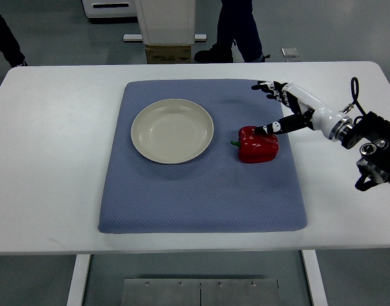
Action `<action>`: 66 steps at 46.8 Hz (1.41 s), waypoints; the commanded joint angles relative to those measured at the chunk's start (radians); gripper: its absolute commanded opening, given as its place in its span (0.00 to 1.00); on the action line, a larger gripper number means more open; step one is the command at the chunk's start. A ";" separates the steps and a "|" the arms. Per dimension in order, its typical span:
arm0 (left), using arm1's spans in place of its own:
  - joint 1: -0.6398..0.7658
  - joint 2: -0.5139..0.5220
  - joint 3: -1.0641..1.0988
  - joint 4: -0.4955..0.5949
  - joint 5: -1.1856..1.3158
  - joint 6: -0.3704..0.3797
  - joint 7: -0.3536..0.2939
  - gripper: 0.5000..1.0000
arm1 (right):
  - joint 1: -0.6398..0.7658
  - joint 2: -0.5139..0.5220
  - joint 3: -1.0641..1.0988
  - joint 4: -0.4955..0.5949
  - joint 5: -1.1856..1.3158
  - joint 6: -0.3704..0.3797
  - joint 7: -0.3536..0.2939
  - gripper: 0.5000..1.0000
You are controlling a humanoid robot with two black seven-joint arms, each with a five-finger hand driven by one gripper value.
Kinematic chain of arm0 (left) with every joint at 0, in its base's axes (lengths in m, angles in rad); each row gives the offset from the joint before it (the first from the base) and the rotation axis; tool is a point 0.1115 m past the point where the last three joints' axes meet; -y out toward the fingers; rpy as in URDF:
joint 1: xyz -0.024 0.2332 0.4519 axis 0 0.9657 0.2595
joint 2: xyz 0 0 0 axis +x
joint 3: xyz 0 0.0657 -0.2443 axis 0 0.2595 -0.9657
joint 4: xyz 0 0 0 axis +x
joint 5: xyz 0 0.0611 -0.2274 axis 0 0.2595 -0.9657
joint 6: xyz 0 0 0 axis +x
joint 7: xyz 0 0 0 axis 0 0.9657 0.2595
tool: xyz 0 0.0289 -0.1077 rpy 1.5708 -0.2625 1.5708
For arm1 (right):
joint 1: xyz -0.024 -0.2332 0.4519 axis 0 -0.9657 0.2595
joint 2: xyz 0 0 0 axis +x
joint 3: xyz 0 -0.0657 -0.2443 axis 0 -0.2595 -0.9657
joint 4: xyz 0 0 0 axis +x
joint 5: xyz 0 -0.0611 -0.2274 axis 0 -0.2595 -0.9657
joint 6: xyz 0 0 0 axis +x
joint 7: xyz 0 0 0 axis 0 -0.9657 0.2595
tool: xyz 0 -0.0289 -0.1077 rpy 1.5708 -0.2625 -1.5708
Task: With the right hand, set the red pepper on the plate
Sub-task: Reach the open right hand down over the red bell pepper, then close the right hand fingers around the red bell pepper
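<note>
A red pepper [256, 145] with a green stem lies on its side on the blue mat [201, 197], just right of a cream plate [172, 131] that holds nothing. My right hand [276, 105] reaches in from the right edge, above and right of the pepper. Its fingers are spread: the thumb [271, 127] points down-left and its tip touches the pepper's upper right edge, while the other fingers [268, 87] stretch away toward the back. Nothing is grasped. The left arm does not show.
The mat lies on a white table [48, 159]. Beyond the far edge stand a white machine base [166, 25], a cardboard box [169, 53] and a person's legs [236, 32].
</note>
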 commanded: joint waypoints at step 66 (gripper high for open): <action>0.000 0.000 0.000 0.000 0.000 0.000 0.000 1.00 | 0.049 -0.024 -0.210 -0.003 -0.114 -0.011 -0.012 0.82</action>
